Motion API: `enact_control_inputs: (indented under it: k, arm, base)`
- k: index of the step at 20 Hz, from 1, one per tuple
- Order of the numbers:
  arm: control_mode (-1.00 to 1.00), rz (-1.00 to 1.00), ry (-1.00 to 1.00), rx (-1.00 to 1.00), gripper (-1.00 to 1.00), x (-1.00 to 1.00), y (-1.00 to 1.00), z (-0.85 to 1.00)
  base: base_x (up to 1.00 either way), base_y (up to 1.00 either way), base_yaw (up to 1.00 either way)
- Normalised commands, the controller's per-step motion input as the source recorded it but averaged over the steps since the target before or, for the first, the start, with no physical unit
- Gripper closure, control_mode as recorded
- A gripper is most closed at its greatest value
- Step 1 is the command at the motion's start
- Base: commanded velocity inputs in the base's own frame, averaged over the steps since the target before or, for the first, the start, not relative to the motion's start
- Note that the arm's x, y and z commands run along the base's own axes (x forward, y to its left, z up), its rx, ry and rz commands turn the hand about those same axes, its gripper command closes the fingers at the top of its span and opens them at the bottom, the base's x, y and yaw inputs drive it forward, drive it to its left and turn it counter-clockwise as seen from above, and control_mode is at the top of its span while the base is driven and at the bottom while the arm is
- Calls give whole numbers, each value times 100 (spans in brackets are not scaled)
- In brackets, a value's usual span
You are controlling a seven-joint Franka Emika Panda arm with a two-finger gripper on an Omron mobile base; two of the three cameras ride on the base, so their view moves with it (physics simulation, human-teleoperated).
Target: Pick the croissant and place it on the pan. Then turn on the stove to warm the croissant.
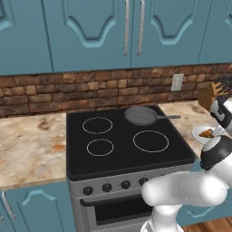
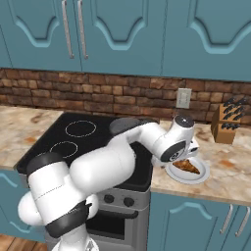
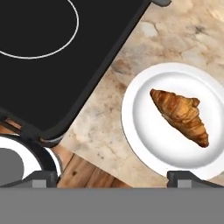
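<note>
The croissant [image 3: 179, 116] lies golden brown on a white round plate [image 3: 144, 109] on the counter, just right of the stove [image 3: 57, 65]. My gripper [image 3: 113, 179] hovers above the plate's near-left edge, open, with nothing between its fingertips [image 3: 186, 177]. In the right base view the gripper [image 2: 192, 147] hangs over the plate [image 2: 171, 172] and the croissant [image 2: 186, 166]. The dark grey pan [image 1: 141, 115] sits on the stove's [image 1: 122, 149] back right burner, handle pointing right toward the plate [image 1: 198, 134] with the croissant [image 1: 207, 133]. My arm partly hides the pan [image 2: 122, 125].
A row of dark knobs [image 1: 107, 187] runs along the stove's grey front panel. A knife block [image 2: 228, 122] stands at the brick wall behind the plate, beside a wall outlet [image 2: 183, 97]. Marble counter [image 1: 27, 145] stretches left of the stove. Blue cabinets hang overhead.
</note>
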Motion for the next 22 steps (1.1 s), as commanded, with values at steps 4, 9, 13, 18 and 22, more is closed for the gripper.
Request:
enact_control_inputs:
  k: [4, 9, 13, 18, 22]
  arm:
    - [-100, 2, 11, 0, -100, 51, -13, -18]
    - [-100, 1, 12, 0, -100, 36, -20, -20]
    - [-100, 3, 2, 0, -100, 19, -33, -21]
    - [-100, 2, 0, 0, -100, 12, -30, -13]
    - [-100, 0, 0, 0, -100, 10, -18, -10]
  base:
    - [0, 0, 0]
    - [0, 0, 0]
    - [0, 0, 0]
    - [0, 0, 0]
    - [0, 0, 0]
